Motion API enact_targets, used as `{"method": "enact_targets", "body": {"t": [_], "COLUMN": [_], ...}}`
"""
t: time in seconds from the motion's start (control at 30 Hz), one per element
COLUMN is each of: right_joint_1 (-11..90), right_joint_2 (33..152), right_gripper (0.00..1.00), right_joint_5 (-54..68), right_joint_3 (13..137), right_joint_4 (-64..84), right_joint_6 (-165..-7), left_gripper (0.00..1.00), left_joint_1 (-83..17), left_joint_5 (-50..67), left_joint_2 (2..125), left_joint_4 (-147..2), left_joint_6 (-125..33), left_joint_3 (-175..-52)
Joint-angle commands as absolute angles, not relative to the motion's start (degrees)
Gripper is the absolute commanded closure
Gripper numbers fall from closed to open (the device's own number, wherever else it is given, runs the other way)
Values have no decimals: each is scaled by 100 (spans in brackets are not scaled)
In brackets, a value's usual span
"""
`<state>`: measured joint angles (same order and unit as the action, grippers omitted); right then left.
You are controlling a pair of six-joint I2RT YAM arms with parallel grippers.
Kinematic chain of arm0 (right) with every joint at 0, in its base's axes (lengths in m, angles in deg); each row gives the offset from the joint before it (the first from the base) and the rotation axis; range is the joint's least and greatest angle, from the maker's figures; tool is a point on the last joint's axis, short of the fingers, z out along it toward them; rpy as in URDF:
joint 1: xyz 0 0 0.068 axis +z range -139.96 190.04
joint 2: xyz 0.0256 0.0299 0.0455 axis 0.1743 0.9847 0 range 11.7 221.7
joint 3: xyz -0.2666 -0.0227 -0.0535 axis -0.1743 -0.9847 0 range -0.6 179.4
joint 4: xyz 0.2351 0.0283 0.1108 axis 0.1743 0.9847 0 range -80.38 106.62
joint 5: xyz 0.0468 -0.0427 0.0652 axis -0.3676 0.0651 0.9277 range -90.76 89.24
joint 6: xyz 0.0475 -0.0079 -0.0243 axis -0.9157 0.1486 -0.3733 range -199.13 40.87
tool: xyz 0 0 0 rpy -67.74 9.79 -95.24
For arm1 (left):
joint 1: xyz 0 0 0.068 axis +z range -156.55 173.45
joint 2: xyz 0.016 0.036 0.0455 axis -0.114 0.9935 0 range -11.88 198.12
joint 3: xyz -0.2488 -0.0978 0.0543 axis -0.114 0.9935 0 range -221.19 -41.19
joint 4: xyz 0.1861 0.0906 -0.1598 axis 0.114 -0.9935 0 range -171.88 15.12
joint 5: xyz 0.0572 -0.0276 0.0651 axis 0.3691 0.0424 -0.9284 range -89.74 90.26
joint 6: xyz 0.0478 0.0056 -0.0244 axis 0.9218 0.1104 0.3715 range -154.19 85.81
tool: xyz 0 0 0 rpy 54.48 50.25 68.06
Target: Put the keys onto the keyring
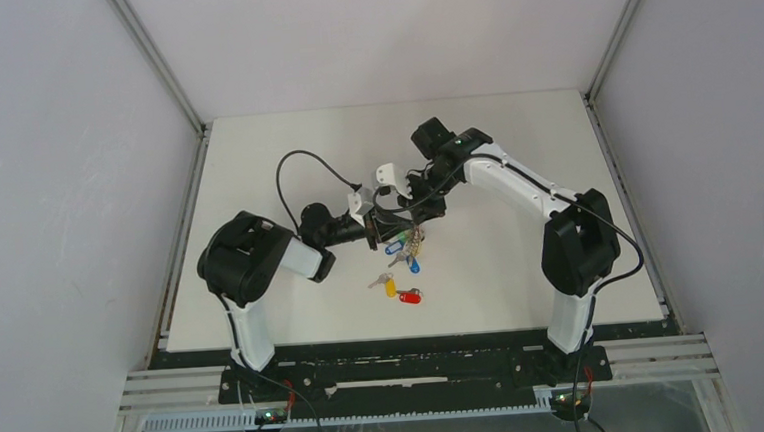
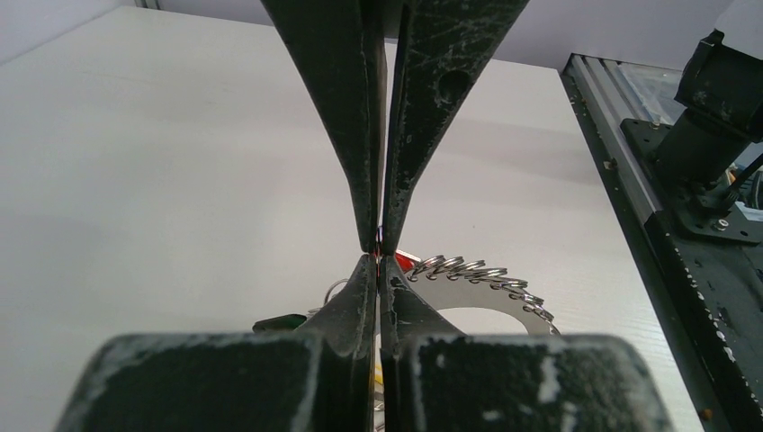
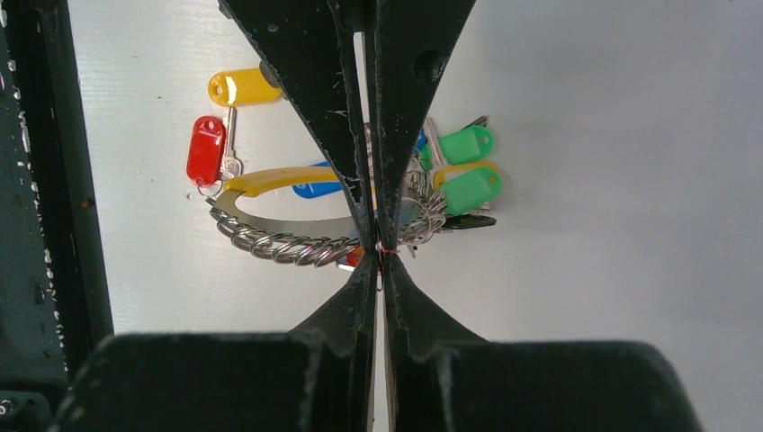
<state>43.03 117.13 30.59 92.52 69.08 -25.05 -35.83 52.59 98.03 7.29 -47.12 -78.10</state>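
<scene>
White tabletop (image 1: 514,138) is seen between grey walls (image 1: 53,146). At mid-table the right gripper (image 3: 378,245) is closed on the coiled edge of the keyring (image 3: 288,245), with a red sliver showing at its tips. The left gripper (image 2: 378,247) is pressed shut just left of the ring; what is pinched cannot be told. Green tags (image 3: 472,184) are partly hidden by the fingers. Nearer, the yellow-tagged key (image 3: 243,87) and red-tagged key (image 3: 205,150) are laid side by side, apart from both grippers.
</scene>
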Motion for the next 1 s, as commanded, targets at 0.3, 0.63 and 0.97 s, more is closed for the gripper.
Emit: {"method": "enact_targets", "body": {"t": [0.3,0.63,0.97], "right_joint_1": [3677,3283,3216], "right_joint_2": [10496,10627,10995], "right_gripper": [76,72,72], "right_joint_5": [3966,4908,5459], "right_joint_3": [8023,7525,7607], "right_joint_4": [5344,4764,4763], "right_joint_6": [-3277,-3508,-3255], "left_gripper": [100,100,100], "left_joint_1": [-3626,-3625,-3621], "left_joint_5": [5031,5039,5114], "left_joint_2": [9555,9465,9417], "left_joint_4": [991,994,994], "left_joint_6": [-4617,-4623,-4641], "left_joint_3": [-7779,-7750,-7767]}}
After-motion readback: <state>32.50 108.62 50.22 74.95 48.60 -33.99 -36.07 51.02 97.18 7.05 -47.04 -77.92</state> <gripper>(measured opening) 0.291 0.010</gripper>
